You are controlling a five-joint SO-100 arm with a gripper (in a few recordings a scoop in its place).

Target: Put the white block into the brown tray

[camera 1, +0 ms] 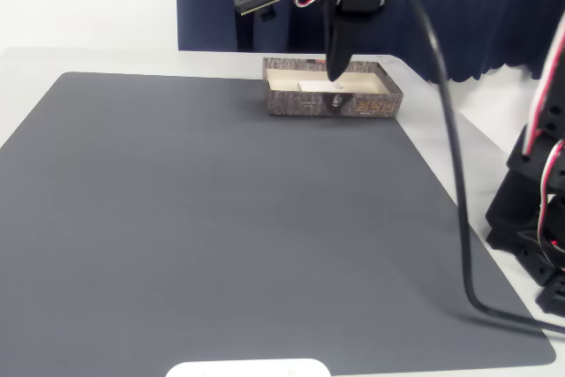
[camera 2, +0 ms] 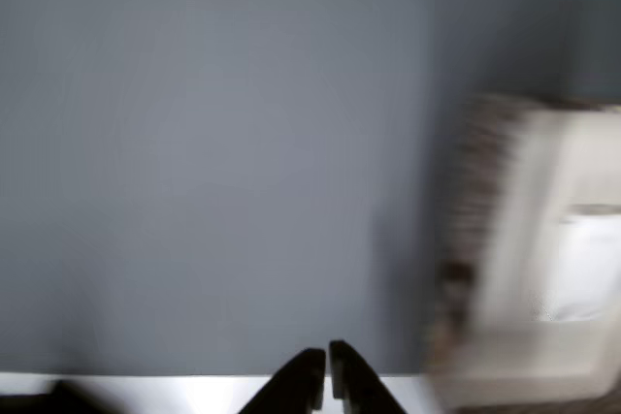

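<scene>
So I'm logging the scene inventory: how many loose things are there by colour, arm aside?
Brown: 1, the brown tray
White: 2, the white block lying in the tray, and a flat white slab at the mat's near edge
Total: 3

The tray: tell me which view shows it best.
The fixed view. There the tray is sharp and almost whole at the mat's far edge, its bark-patterned front wall and cream inside clear, with the arm crossing part of it. The wrist view shows it blurred and cut off at the right edge.
</scene>
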